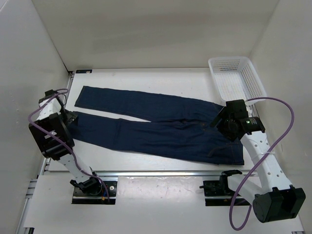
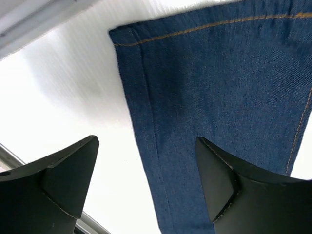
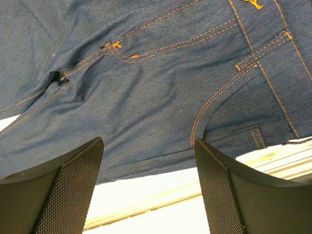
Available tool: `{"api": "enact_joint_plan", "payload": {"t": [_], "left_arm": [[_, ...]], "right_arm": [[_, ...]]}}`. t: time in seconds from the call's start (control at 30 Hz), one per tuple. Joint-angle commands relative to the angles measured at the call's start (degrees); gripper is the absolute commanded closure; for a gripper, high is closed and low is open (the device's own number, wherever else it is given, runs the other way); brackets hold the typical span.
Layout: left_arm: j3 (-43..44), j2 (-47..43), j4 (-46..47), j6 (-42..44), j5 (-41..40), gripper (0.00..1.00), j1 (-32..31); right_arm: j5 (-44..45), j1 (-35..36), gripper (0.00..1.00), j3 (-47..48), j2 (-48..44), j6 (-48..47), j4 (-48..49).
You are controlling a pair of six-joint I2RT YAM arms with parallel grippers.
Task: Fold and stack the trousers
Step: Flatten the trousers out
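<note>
Since the trousers [image 1: 161, 124] lie spread full-length across the desk [image 1: 146, 80] mid-frame, legs pointing left, folding looks not started yet. Left gripper [image 2: 146, 146] hangs released over a hem [image 2: 127, 40], right gripper [image 3: 148, 146] released over the waist end [image 3: 253, 92]; next they'd probably need to pinch those ends.

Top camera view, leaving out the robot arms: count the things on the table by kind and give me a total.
Dark navy-blue denim trousers: 1
White plastic mesh basket: 1
Total: 2
</note>
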Motion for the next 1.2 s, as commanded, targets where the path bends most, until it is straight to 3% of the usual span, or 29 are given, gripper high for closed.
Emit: {"api": "enact_joint_plan", "payload": {"t": [0.0,0.17,0.47,0.53,0.57,0.6,0.77,1.03,1.17], "left_arm": [[-1.0,1.3,1.6,1.2,2.6,0.08,-0.1],[-0.4,4.7,1.6,3.1,1.9,0.25,-0.1],[2.5,10.3,1.6,4.7,1.9,0.22,-0.1],[3.0,11.0,1.6,4.7,1.9,0.27,-0.1],[3.0,11.0,1.6,4.7,1.9,0.33,-0.1],[3.0,11.0,1.6,4.7,1.4,0.52,-0.1],[3.0,12.2,1.6,4.7,0.8,0.89,-0.1],[1.9,8.5,1.6,4.2,0.8,0.89,-0.6],[0.8,4.7,1.6,3.7,0.3,0.89,-1.2]], "right_arm": [[0.8,-0.2,0.20,2.5,-0.2,-0.7,-0.7],[0.3,-0.2,0.20,2.5,-0.2,-0.7,-0.7],[0.3,-0.2,0.20,3.6,0.4,-0.7,-0.7],[0.3,-0.2,0.20,4.1,0.4,-0.7,-0.7],[0.3,-0.2,0.20,4.1,0.4,-0.7,-0.7],[0.3,-0.2,0.20,4.1,0.4,-0.7,-0.7],[0.3,-0.7,0.20,4.1,-0.2,-0.7,-0.7],[-2.5,-1.3,0.20,1.4,-1.3,-1.8,-0.7],[-6.9,-1.3,0.20,-6.4,-3.0,-1.2,-0.7]]}}
